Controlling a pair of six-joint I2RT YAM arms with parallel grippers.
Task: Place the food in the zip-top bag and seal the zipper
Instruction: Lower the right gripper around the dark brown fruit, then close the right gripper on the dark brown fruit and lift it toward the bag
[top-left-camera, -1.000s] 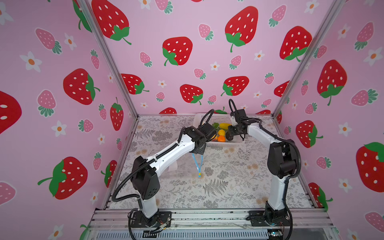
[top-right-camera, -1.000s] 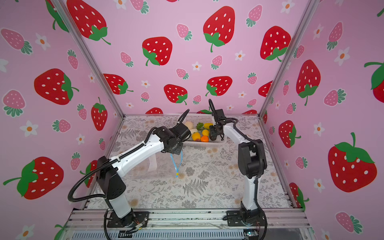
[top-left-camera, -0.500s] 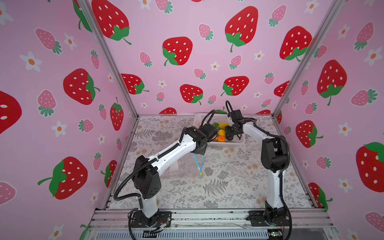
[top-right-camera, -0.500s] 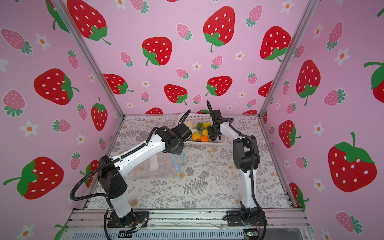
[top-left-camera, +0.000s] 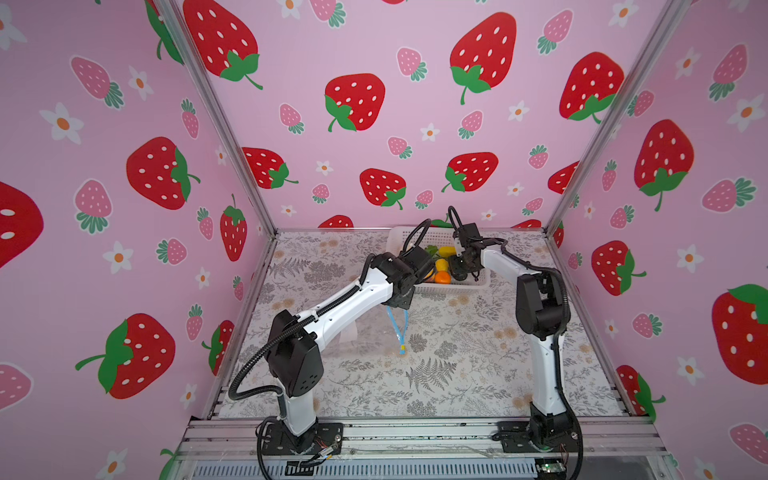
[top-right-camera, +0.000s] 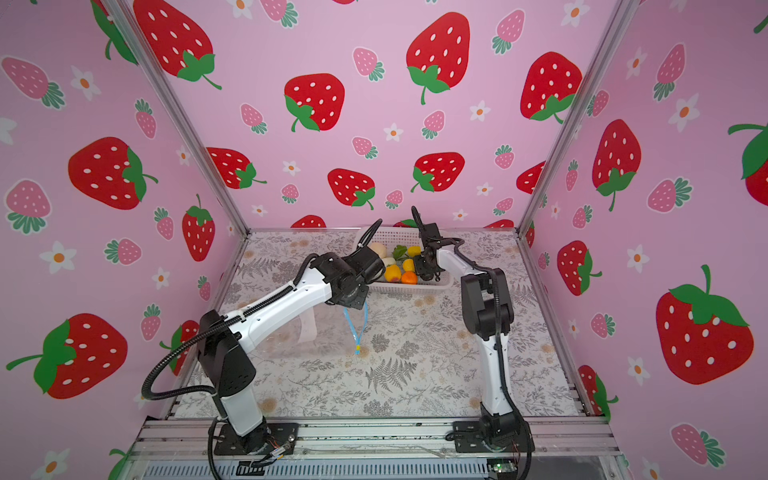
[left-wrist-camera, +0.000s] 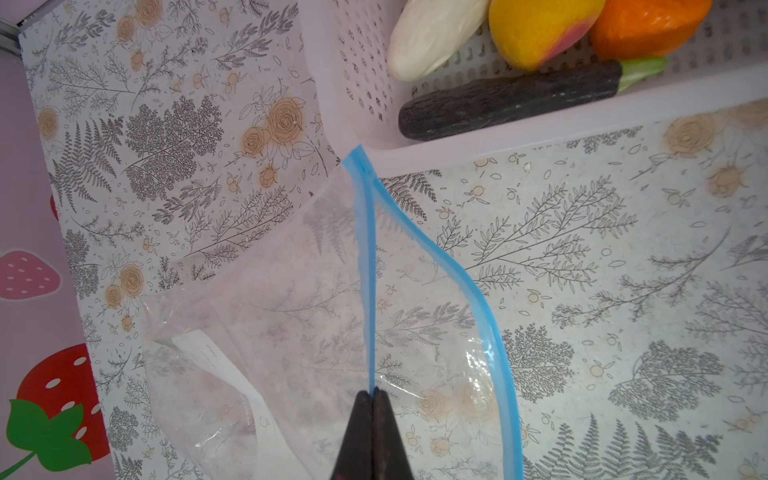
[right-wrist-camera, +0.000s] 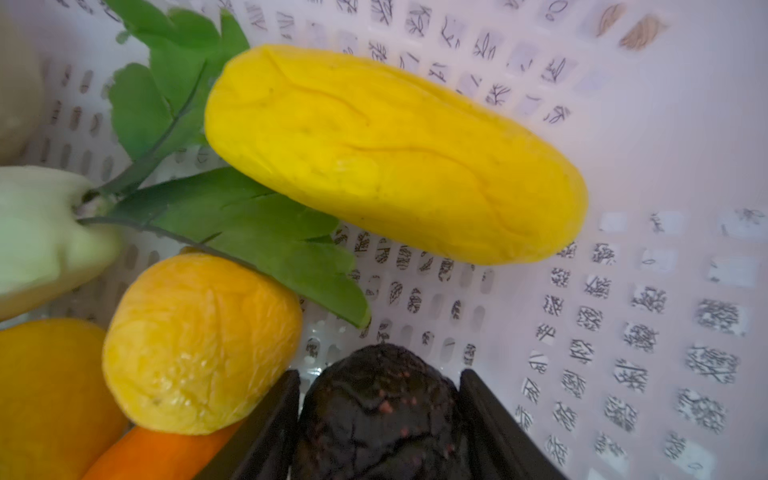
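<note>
The clear zip-top bag (left-wrist-camera: 291, 311) lies on the floral mat, also in a top view (top-left-camera: 365, 336). My left gripper (left-wrist-camera: 374, 390) is shut on one side of its light blue zipper (left-wrist-camera: 365, 270) and holds that lip up, so the mouth gapes. The food sits in the white basket (right-wrist-camera: 623, 291): a long yellow piece (right-wrist-camera: 395, 158), a wrinkled yellow fruit (right-wrist-camera: 199, 345), green leaves (right-wrist-camera: 249, 220) and a dark purple-black piece (right-wrist-camera: 378, 415). My right gripper (right-wrist-camera: 378, 374) is down in the basket, open, its fingers on either side of the dark piece's end.
The basket (top-left-camera: 440, 237) stands against the back wall, just behind the bag's mouth. A white piece (left-wrist-camera: 432, 37), a yellow-red fruit (left-wrist-camera: 536, 29) and an orange one (left-wrist-camera: 644, 25) lie at its near side. Pink strawberry walls close in three sides.
My right gripper has moved left and lower into the basket, and its jaws have widened around the dark piece. The left arm keeps holding the bag's lip in the same place.
</note>
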